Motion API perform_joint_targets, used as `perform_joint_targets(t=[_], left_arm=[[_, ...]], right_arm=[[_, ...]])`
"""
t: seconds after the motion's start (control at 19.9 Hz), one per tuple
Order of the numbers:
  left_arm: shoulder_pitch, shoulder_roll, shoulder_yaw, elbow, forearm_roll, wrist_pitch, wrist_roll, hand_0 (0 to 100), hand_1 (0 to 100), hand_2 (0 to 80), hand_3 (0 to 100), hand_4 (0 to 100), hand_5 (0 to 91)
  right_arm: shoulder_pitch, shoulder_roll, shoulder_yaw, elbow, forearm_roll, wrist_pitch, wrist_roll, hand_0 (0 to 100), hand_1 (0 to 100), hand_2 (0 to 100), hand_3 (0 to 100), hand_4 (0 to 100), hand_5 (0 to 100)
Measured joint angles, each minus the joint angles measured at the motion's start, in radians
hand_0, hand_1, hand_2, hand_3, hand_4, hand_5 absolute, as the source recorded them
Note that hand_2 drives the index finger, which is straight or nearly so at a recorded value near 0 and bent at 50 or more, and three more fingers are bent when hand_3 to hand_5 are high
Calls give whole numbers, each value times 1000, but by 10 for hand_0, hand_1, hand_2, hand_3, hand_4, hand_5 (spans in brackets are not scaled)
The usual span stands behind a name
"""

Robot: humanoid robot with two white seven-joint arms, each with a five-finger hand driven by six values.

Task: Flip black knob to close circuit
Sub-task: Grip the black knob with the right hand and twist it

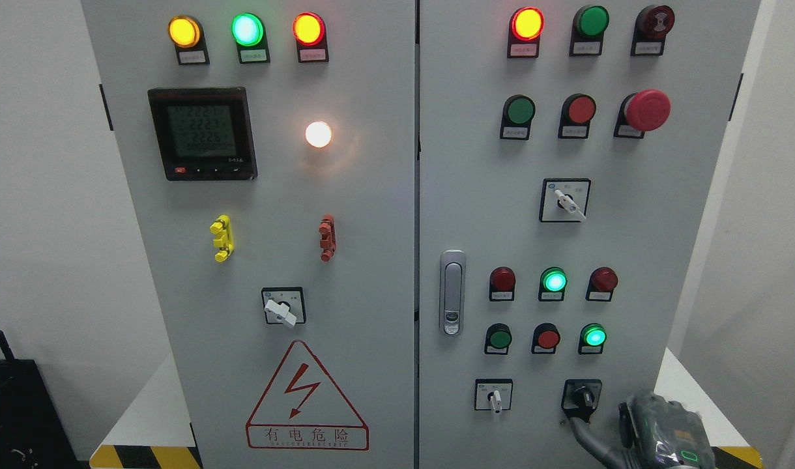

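In the head view, a grey electrical cabinet [345, 215] with two doors fills the frame. The black knob [582, 397] sits at the bottom right of the right door, on a black plate, to the right of a white-handled selector switch [494, 396].

The right robot hand [616, 426] comes up from the lower right corner. A dark finger [585, 435] reaches up to the lower edge of the knob's plate and seems to touch the knob from below, while the grey body of the hand stays just to the right. Whether the fingers are actually clamped on the knob cannot be told from this angle.

Above the knob, a row of three buttons ends in a lit green lamp [593, 337], and another lit green lamp [554, 281] glows in the row above. A red mushroom button [647, 109] stands out near the top right. The door handle [452, 292] sits at the right door's left edge.

On the left door are a digital meter [202, 134], a glowing white lamp [318, 134], and a red lightning warning triangle [306, 397] at the bottom.
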Motion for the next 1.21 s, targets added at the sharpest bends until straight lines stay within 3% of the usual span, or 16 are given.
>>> perform_joint_targets(t=[0.96, 1.21], left_arm=[[0, 0, 0, 0, 0, 0, 0, 120, 556, 0, 0, 0, 0], [0, 0, 0, 0, 0, 0, 0, 120, 556, 0, 0, 0, 0]], right_arm=[[-3, -6, -64, 8, -14, 5, 8, 0, 73, 935, 1000, 919, 844], [12, 1, -46, 10, -15, 10, -60, 0, 74, 934, 1000, 920, 844]])
